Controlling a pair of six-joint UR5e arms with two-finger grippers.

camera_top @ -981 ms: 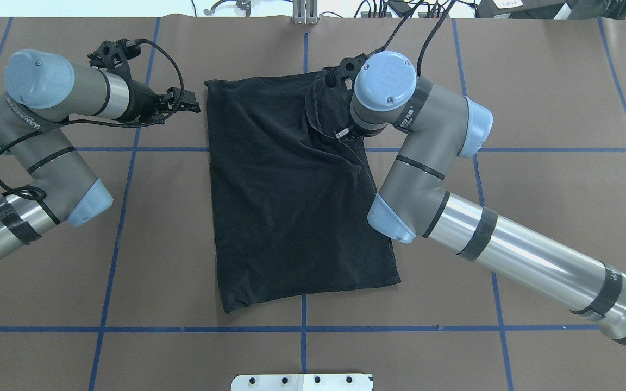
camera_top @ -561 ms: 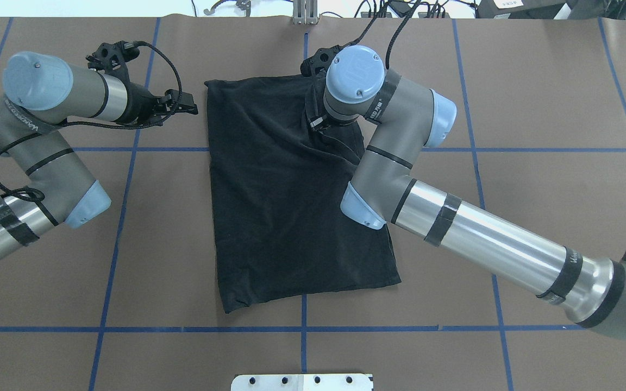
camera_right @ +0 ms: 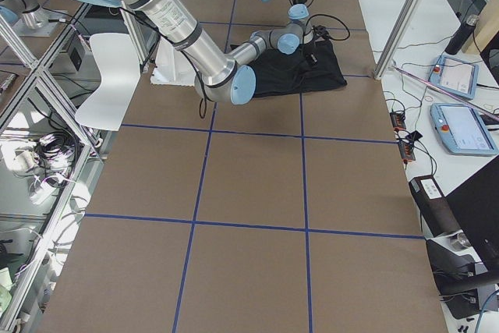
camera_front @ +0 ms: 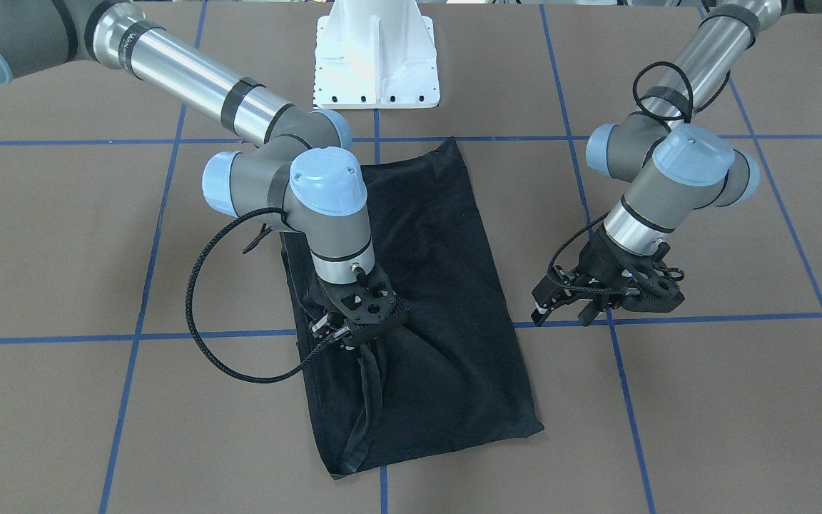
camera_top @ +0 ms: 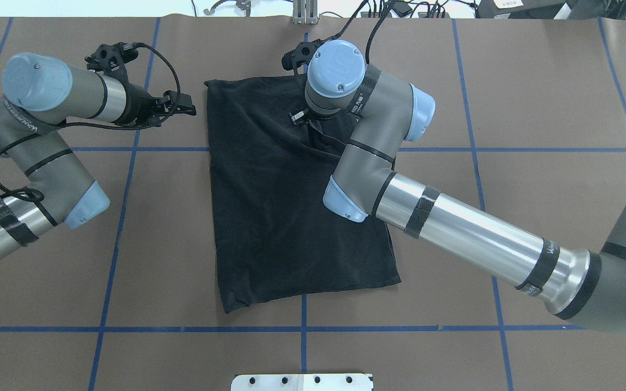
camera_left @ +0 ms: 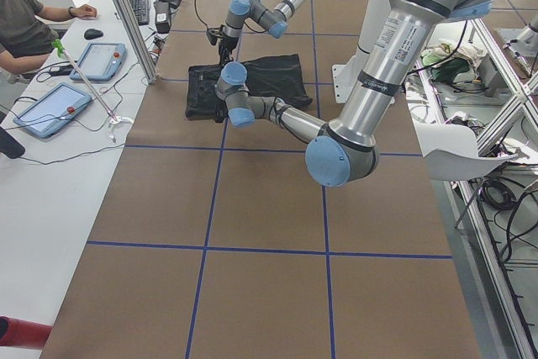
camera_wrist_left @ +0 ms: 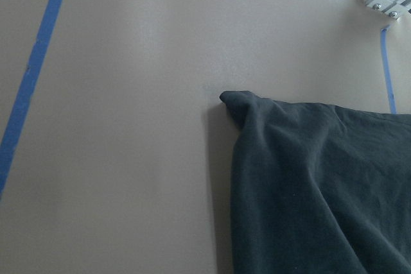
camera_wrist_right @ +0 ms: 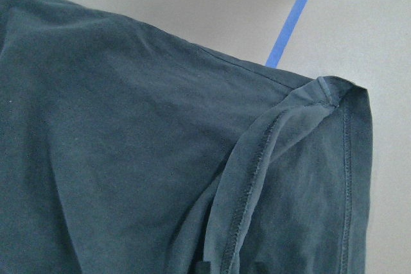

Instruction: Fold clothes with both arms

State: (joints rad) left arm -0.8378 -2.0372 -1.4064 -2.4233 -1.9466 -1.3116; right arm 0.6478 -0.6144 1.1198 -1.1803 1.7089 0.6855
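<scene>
While the black short-sleeved T-shirt (camera_top: 286, 228) lies as a tall, rumpled rectangle in the middle of the brown paper-covered surface (camera_top: 536, 92), crossed by blue tape lines (camera_top: 400, 328), the silver-grey right arm (camera_top: 454, 233) reaches across its far end. The black right hand (camera_front: 354, 340) points down there, part open just above a raised ridge of cloth. A hemmed strip (camera_front: 369, 400) lies beneath it toward the shirt's end edge. The right wrist view shows this hemmed flap (camera_wrist_right: 302, 158) doubled over the dark fabric. The left arm (camera_top: 47, 157) bends beside the shirt. Its black left hand (camera_front: 563, 308) hovers just off the far left corner (camera_wrist_left: 232, 99), fingers apart, grasping nothing.
</scene>
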